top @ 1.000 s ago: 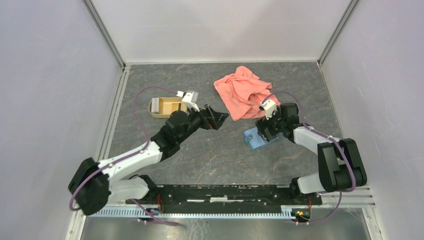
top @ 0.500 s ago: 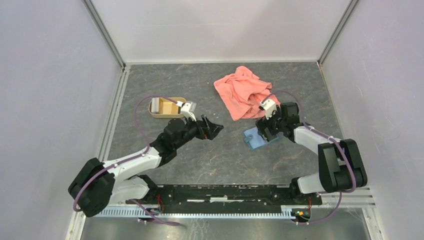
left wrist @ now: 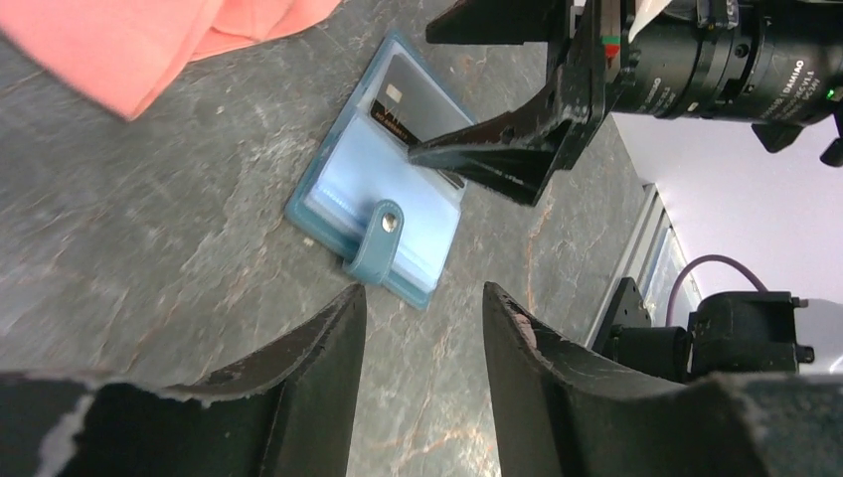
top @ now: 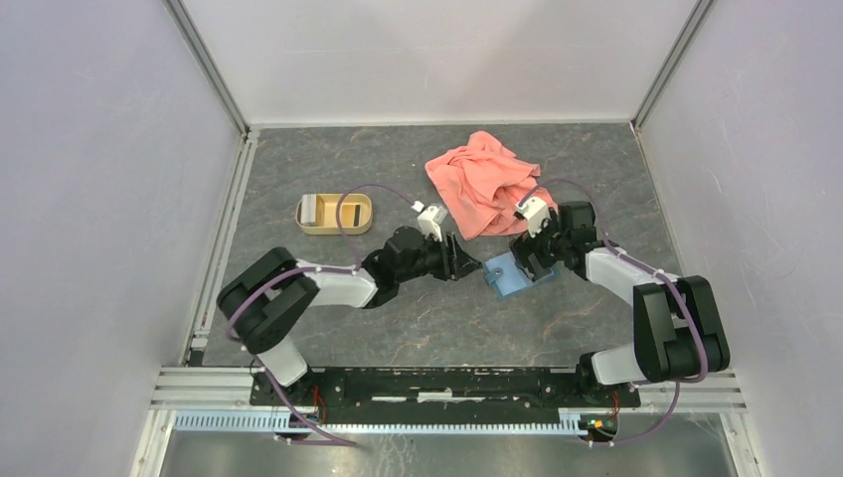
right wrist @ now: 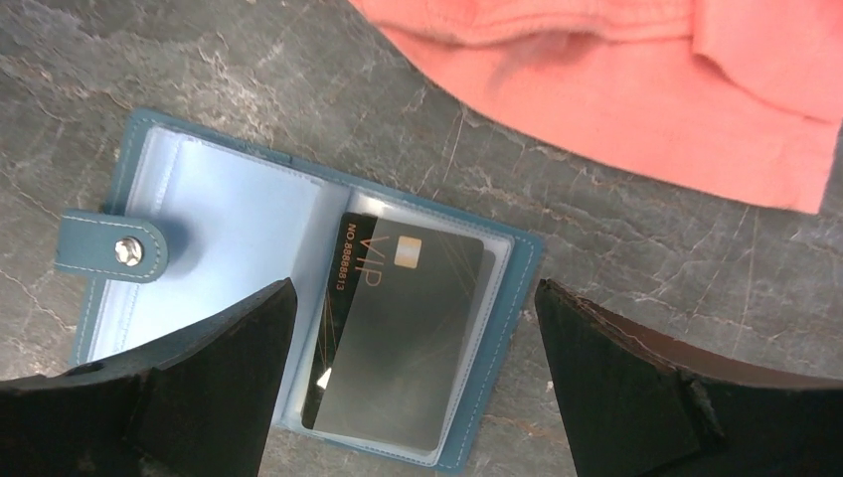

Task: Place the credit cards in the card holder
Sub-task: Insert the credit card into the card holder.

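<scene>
Since the bench (top: 418, 318) is shared with a salmon-pink cloth (top: 482, 184) at the far side and a tan tray (top: 334, 228) well apart to the left, the work is confined to the card holder (top: 507, 276), which is laid open and flat near the cloth's near edge, between the two arms. One dark credit card (right wrist: 408, 338) is seen in its right half, seemingly tucked under the clear sleeve but slightly askew. The step is judged to be its seating, best done by a flat push along the pocket while the other half is pinned beside the snap button (right wrist: 126, 251). The right claw (right wrist: 415, 290) is spread wide above the holder, with nothing gripped. The left claw (left wrist: 422, 298) is held partly apart just beside the holder's strap edge, and nothing is seen between its jaws.
</scene>
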You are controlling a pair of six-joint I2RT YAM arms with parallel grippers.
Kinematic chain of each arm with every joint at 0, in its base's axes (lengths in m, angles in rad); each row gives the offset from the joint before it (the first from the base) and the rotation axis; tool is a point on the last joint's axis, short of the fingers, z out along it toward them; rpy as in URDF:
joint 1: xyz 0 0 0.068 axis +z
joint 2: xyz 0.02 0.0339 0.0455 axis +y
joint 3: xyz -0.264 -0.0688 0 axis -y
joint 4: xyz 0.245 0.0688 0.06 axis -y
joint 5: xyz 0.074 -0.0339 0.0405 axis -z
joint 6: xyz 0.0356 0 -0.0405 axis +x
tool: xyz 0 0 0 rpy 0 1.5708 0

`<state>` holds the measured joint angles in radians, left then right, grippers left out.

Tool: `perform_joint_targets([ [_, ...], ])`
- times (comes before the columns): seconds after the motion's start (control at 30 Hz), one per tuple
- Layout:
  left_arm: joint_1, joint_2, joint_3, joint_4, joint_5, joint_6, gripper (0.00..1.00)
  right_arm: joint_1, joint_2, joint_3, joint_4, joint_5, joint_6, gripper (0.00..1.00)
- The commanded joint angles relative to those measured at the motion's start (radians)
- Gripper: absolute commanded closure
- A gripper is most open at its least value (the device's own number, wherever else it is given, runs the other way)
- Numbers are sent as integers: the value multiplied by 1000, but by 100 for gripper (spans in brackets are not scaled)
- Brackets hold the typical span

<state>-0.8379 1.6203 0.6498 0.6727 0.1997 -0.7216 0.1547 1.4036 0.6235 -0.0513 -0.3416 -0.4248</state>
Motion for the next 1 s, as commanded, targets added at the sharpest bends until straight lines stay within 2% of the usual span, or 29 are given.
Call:
perform_joint_targets([
  [0.0,-24,127,132,98,54,-44,47,-3,33,50,-11,18,-19,3],
  [0.43,-49,389,337,54,96,-24,55,-4,73,58,-7,36,1,8],
  [0.73,-55,434,372,49,93,-24,58,-36,14,60,-14,-93,11,4],
  [0.97,-56,469,384,3,59,-14,64,-55,16,57,-10,-75,4,5],
])
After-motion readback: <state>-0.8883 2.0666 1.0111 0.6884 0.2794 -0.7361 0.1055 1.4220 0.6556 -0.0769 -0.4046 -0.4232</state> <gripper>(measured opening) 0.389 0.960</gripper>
